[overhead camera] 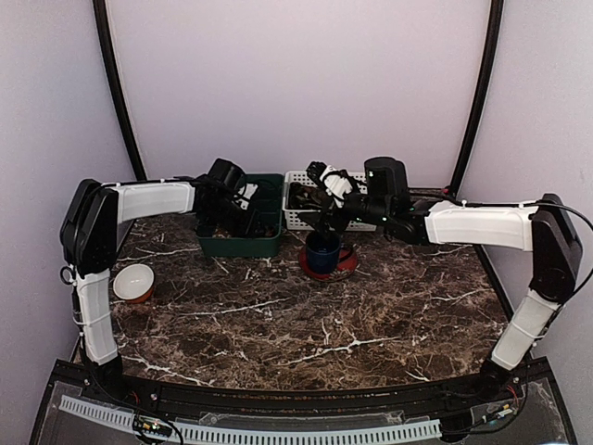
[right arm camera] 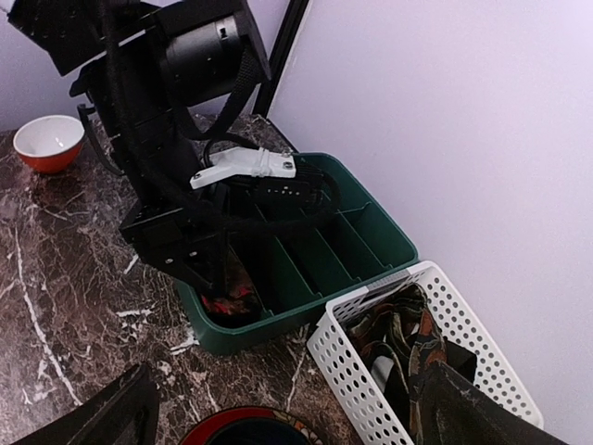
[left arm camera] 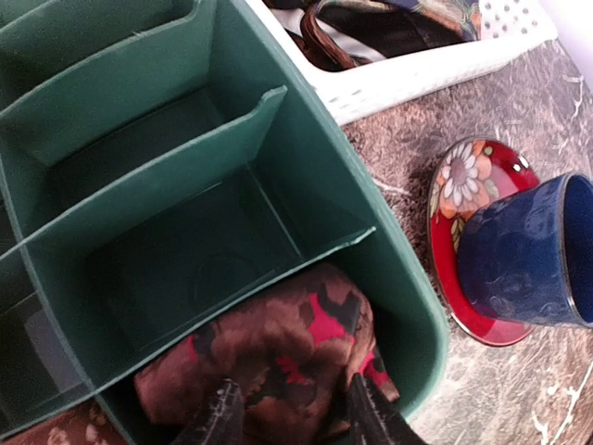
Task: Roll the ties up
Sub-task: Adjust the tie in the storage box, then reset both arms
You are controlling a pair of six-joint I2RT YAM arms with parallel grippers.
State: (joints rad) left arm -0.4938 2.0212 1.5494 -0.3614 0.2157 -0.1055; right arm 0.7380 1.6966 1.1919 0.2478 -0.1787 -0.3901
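A rolled tie (left arm camera: 287, 362), brown with red patches, sits in the near end compartment of the green divided tray (left arm camera: 306, 158). My left gripper (left arm camera: 296, 417) straddles the roll, both fingers pressed against the fabric; it reaches down into the tray (overhead camera: 241, 246) in the top view (overhead camera: 232, 218). The right wrist view shows that gripper (right arm camera: 222, 287) over the roll (right arm camera: 227, 301). Several unrolled dark patterned ties (right arm camera: 408, 343) lie heaped in the white perforated basket (right arm camera: 371, 389). My right gripper (right arm camera: 292, 422) is wide open and empty, hovering over the basket's front and the mug (overhead camera: 320, 211).
A blue mug (left arm camera: 519, 255) stands on a red floral saucer (left arm camera: 454, 269) just in front of the basket (overhead camera: 296, 220). A white and orange bowl (overhead camera: 134, 281) sits at the left. One of the tray's other compartments (right arm camera: 371, 236) holds a brown patterned tie; the rest hold nothing. The back wall is close behind both containers.
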